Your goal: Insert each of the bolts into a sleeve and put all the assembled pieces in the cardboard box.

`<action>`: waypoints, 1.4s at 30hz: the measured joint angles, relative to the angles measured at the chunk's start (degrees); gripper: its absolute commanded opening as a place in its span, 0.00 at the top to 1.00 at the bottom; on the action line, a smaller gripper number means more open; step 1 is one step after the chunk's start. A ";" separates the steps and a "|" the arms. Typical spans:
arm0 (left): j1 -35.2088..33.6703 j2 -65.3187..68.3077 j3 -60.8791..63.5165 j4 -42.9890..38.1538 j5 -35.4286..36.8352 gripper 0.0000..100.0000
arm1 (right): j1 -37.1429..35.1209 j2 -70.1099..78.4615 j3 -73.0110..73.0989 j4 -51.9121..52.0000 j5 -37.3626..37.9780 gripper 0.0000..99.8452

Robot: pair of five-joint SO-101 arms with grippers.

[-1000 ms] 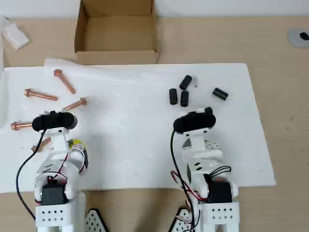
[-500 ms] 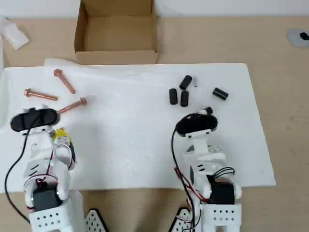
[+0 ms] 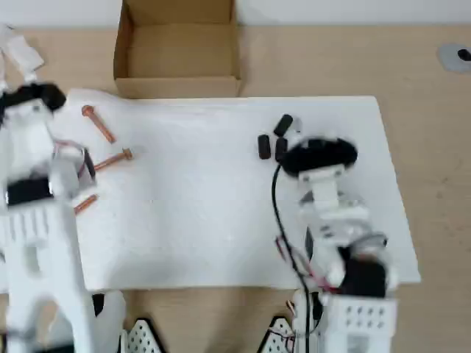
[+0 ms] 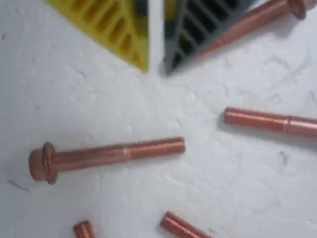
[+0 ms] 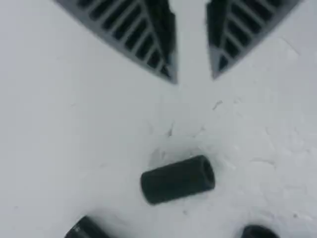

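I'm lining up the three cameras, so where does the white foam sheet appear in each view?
High view: the white foam sheet lies across the middle, its far edge by the cardboard box.
Left wrist view: the sheet is the white ground under a whole bolt.
Right wrist view: the sheet is the white ground under a whole sleeve.
Shared landmark: the sheet's own pitted white surface.

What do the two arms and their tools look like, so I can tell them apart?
The left arm and right arm are white plastic, each with a black oval housing. The left tool has one yellow and one dark grey ribbed finger; the right tool has two dark grey ones. A black cable runs along the right arm.
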 measured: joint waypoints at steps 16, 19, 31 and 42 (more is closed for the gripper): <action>0.44 36.92 -41.14 8.88 18.64 0.89 | -1.67 49.58 -47.91 16.18 12.92 0.85; 0.62 42.46 -43.60 8.88 19.34 0.89 | -1.85 50.73 -48.53 14.59 13.01 0.85; 0.70 65.49 -68.66 22.51 20.22 0.89 | -1.85 56.97 -48.53 12.13 13.01 0.78; 0.79 83.43 -91.08 28.75 17.93 0.89 | -1.85 59.52 -48.53 11.52 13.01 0.78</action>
